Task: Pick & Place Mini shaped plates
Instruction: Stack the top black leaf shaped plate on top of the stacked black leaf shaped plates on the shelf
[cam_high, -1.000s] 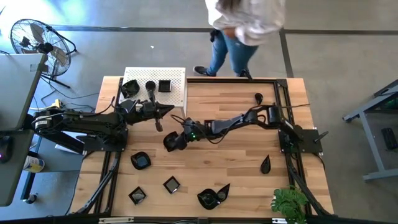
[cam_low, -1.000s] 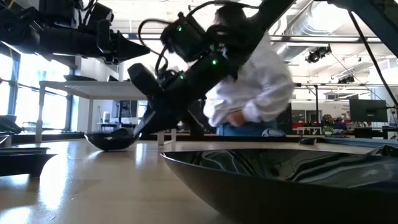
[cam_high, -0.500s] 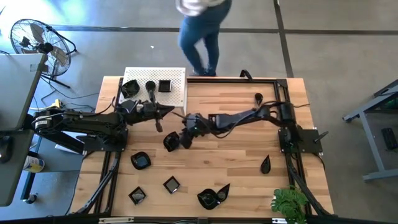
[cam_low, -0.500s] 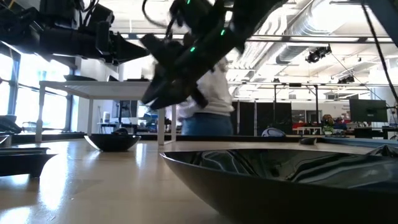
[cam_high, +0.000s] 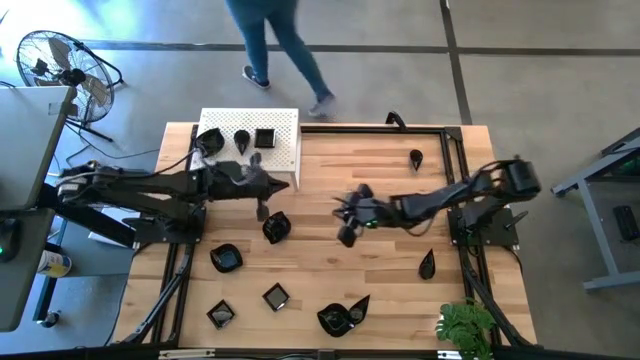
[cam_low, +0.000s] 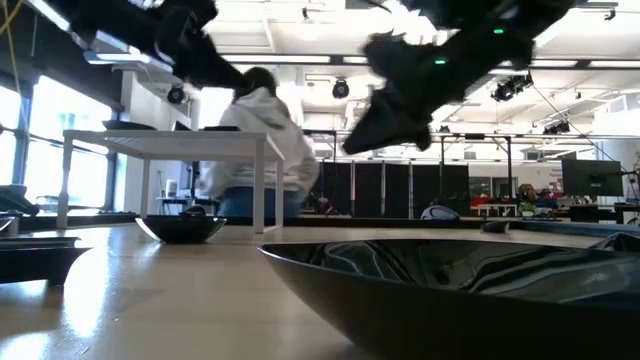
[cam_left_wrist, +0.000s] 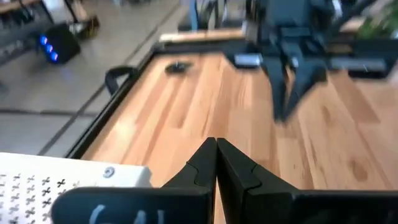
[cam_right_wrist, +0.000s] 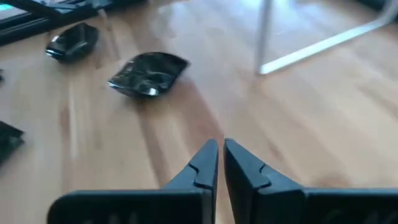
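Note:
The mini shaped plates are glossy black dishes. One wavy plate (cam_high: 276, 227) (cam_right_wrist: 149, 73) rests flat on the wood between the two grippers. Several more lie near the table's near edge, among them a leaf plate (cam_high: 342, 316) that fills the low view's foreground (cam_low: 450, 290). Three stand on the white perforated stand (cam_high: 285, 150). My right gripper (cam_high: 346, 237) (cam_right_wrist: 221, 148) hovers shut to the right of the wavy plate, holding nothing. My left gripper (cam_high: 262, 208) (cam_left_wrist: 216, 148) hangs shut just beyond that plate, beside the stand's near right corner.
Small teardrop plates lie at the right (cam_high: 427, 264) and near the far edge (cam_high: 415, 157). A potted plant (cam_high: 465, 325) sits at the near right corner. A person (cam_high: 280, 45) walks past beyond the far edge. Bare wood spans the table's middle and right.
My right gripper has left the wavy plate, risen and drawn back toward the table's right edge; the plate stays flat on the wood where it was set. The left arm has shifted slightly. The person behind the table has walked toward the left.

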